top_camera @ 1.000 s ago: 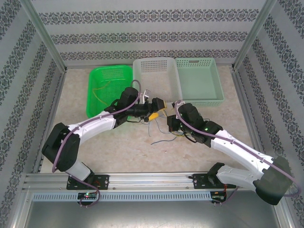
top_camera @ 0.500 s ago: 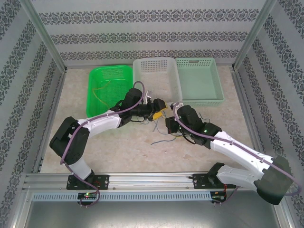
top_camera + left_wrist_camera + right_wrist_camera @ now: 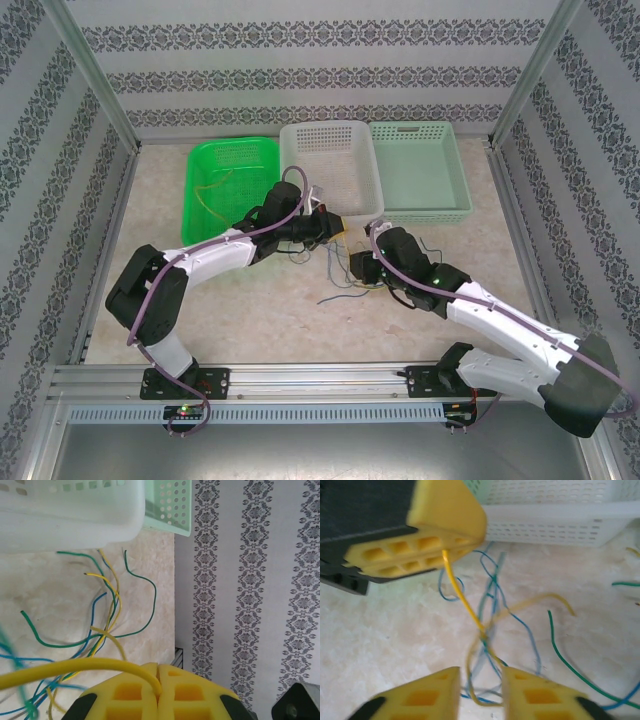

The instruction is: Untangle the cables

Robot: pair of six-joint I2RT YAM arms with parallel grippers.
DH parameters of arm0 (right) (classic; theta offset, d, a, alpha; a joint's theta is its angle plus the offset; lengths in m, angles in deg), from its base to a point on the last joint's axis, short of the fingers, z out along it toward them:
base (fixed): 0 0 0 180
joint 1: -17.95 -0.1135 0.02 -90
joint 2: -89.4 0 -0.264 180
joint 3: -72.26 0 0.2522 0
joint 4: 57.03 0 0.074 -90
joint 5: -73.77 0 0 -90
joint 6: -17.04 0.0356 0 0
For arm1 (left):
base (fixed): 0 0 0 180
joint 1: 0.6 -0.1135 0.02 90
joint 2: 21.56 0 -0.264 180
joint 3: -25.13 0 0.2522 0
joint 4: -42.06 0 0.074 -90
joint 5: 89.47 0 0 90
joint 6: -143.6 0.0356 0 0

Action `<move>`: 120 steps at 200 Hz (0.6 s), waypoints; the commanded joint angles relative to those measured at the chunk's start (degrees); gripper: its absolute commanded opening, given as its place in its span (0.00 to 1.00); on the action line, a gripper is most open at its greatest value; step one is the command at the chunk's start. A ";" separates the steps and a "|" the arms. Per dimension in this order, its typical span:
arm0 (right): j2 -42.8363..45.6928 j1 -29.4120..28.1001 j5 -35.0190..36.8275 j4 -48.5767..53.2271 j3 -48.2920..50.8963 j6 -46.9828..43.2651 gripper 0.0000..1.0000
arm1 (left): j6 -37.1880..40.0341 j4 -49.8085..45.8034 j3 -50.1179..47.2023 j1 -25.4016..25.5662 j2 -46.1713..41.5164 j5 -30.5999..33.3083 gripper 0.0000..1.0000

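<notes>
**Left gripper** [image 3: 159,674]: seen at the lower centre of its wrist view. The jaws are pressed together on one yellow cable [image 3: 75,667], pinched near its end, apparently so that it can be drawn out of the bundle.

**Right gripper** [image 3: 480,685]: seen at the bottom centre of its wrist view. The jaws are parted by a narrow gap and nothing is clamped. It is poised over the knot, probably to pin the other strands.

**Cables** [image 3: 350,283]: yellow, green and blue strands are heaped loosely at the centre of the overhead view, between the two grippers and just below the white basket [image 3: 330,128].

**Table** [image 3: 260,320]: the surface is pale, marbled and matt. A green basket [image 3: 200,215], with a few strands in it, is set at upper left, and a mint tray [image 3: 420,214] at upper right.

**Enclosure**: the table is bounded on three sides by patterned walls [image 3: 320,70] held in metal framing.
</notes>
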 commanded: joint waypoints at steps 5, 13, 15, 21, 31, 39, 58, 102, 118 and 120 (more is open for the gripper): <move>-0.17 2.01 2.89 3.72 0.41 2.79 0.47 | 5.66 -5.98 2.43 0.66 -2.83 0.63 0.00; 0.16 2.67 3.08 4.33 0.62 3.21 0.48 | 7.30 -8.12 2.83 0.69 -3.49 1.20 0.00; 0.25 2.81 3.11 4.38 0.71 3.22 0.48 | 7.74 -8.62 2.99 0.65 -3.59 1.30 0.00; 0.62 3.25 3.03 4.40 0.97 3.46 0.49 | 8.82 -10.05 3.28 0.65 -4.04 1.49 0.00; 1.23 3.81 2.63 4.19 1.60 3.69 0.51 | 10.51 -11.98 3.91 0.70 -4.59 1.67 0.00; 1.62 4.19 1.83 3.62 2.11 3.89 0.53 | 11.74 -13.38 4.42 0.65 -5.13 1.68 0.00; 1.48 4.52 -2.41 1.03 2.74 3.77 0.60 | 13.45 -14.90 5.15 0.69 -5.99 2.11 0.00; -1.84 3.72 -5.85 -3.13 2.87 5.66 0.71 | 13.39 -13.85 5.45 0.70 -6.00 1.08 0.00; -1.84 3.86 -5.83 -4.90 3.63 6.26 0.71 | 13.89 -14.62 5.32 0.70 -6.68 1.39 0.00; -1.85 3.81 -6.02 -5.24 3.66 6.27 0.71 | 14.03 -14.79 5.35 0.70 -6.73 1.48 0.00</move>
